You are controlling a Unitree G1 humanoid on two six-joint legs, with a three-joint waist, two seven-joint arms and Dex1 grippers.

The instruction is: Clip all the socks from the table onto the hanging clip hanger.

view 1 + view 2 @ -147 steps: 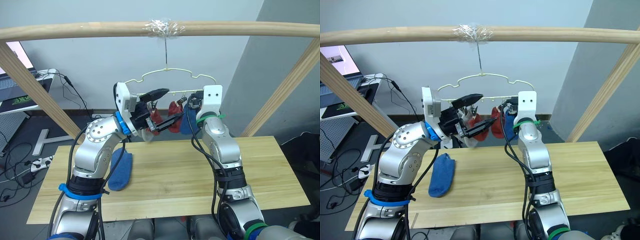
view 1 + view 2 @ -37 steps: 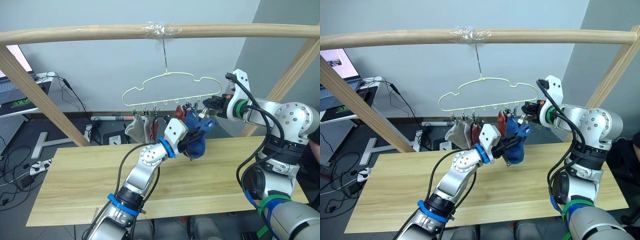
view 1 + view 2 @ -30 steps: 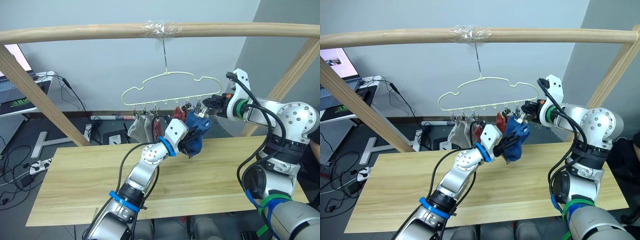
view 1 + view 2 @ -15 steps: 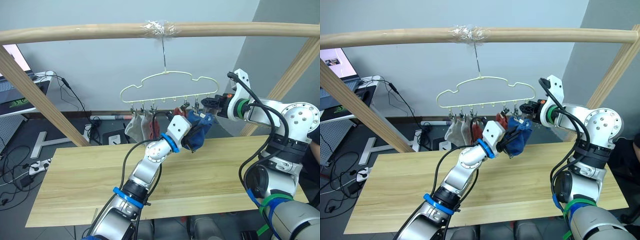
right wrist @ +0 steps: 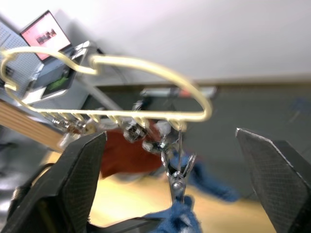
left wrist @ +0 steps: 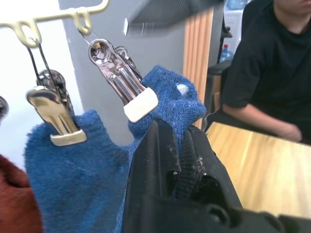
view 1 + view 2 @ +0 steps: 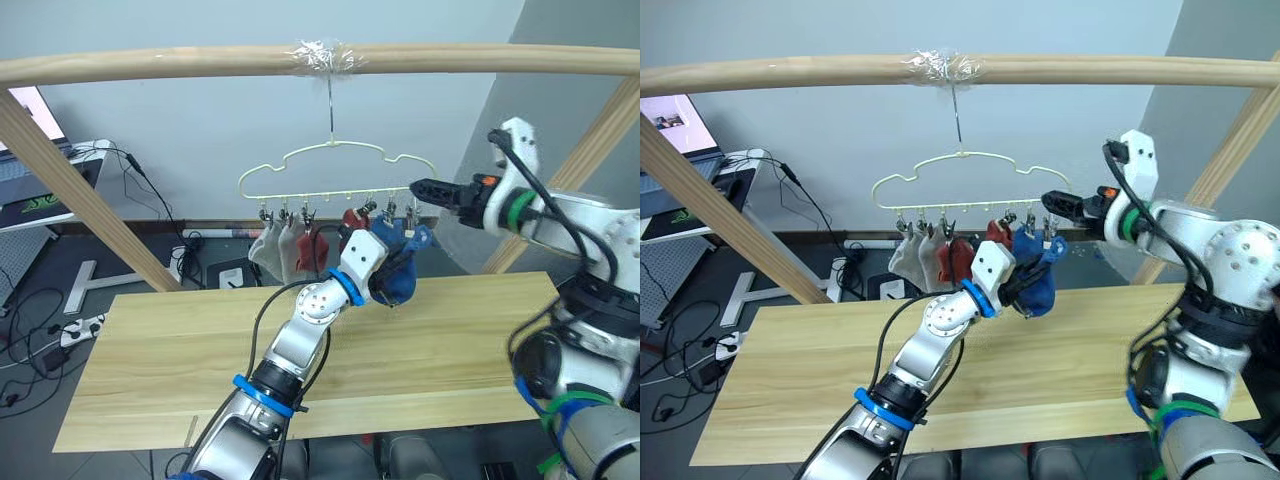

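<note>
Clip hanger [image 7: 330,165] hangs by its hook from the wooden rail [image 7: 150,65], clips in a row along the bottom wire. Going from the robot's left: two light grey socks [image 7: 275,248], then a rust red sock [image 7: 312,250], another rust red one [image 7: 354,220] partly hidden behind the arm, then the blue ones.

Left gripper [image 6: 177,155] is raised under the robot's-right end of the hanger, fingers pinched together on the last blue sock [image 6: 172,99]. A metal clip [image 6: 121,80] touches that sock's top edge (whether it actually bites the fabric is hard to tell). The neighbouring clip [image 6: 51,114] grips the other blue sock [image 6: 73,165] just beside it.

Right gripper [image 7: 425,188] sits just off the hanger's robot's-right end, near it but not touching, its fingers [image 5: 80,182] spread wide apart in the wrist view.

Table [image 7: 450,340] lies below. A seated person in black [image 6: 272,63] is past the table.
</note>
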